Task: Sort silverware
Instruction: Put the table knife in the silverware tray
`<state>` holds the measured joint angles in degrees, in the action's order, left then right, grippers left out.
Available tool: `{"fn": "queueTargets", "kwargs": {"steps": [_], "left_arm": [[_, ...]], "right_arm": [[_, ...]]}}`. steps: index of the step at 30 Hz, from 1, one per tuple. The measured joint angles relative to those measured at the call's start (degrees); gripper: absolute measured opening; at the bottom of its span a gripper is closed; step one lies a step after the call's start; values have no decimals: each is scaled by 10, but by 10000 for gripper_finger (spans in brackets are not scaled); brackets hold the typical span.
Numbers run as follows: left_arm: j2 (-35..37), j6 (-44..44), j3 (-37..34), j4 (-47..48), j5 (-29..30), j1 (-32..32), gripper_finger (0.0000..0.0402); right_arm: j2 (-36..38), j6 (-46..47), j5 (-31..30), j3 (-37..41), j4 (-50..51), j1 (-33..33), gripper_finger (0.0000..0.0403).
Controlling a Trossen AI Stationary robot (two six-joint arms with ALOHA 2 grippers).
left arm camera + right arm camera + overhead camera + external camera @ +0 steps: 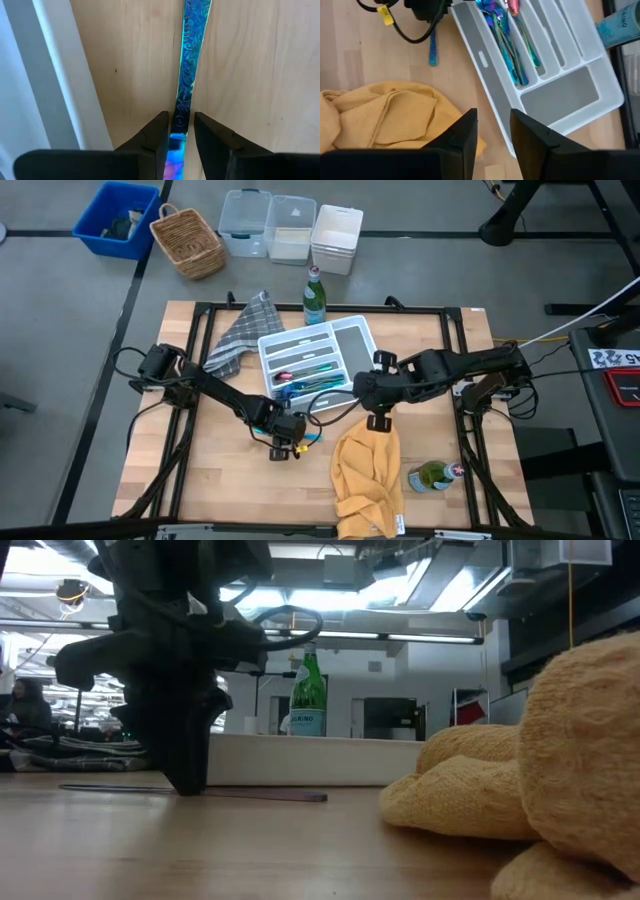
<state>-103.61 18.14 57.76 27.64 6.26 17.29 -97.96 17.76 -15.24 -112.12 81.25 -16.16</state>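
A blue-teal patterned piece of silverware (192,60) lies flat on the wooden table (200,470), just in front of the white divided tray (355,345). My left gripper (181,135) points down over it, open, with one finger on each side of its handle. In the low view the gripper (187,785) reaches table level and the piece (260,795) lies level. More blue and purplish silverware (507,45) lies in the tray's long compartments. My right gripper (494,130) hangs open and holds nothing. It is raised over the table between the tray (570,95) and the yellow cloth. My left gripper straddles the handle (183,117) of the blue piece from above, one finger along each long side, so the handle lies between them. Whether the fingers (159,134) touch the handle, I cannot tell. The piece lies flat on the table.
A crumpled yellow cloth (365,475) lies at the near right, with a green bottle (430,476) lying beside it. Another green bottle (315,295) stands behind the tray. A grey checked cloth (245,330) lies at the tray's far left. Bins and a basket sit beyond the table.
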Motion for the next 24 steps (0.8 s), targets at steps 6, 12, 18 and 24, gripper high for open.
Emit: {"fn": "queueTargets", "kwargs": {"steps": [6, 12, 18, 24], "left_arm": [[0, 6, 0, 3, -17, -8, 72], [-1, 8, -1, 4, -30, -13, 26], [-1, 9, -2, 2, -30, -13, 16], [-2, 9, -2, -1, -29, -10, 30]], "right_arm": [[0, -3, -13, 0, 0, 0, 117], [0, -6, -23, 0, 0, 0, 117], [0, -4, -23, 0, -1, 0, 117], [0, 33, -22, 3, -6, 0, 117]]}}
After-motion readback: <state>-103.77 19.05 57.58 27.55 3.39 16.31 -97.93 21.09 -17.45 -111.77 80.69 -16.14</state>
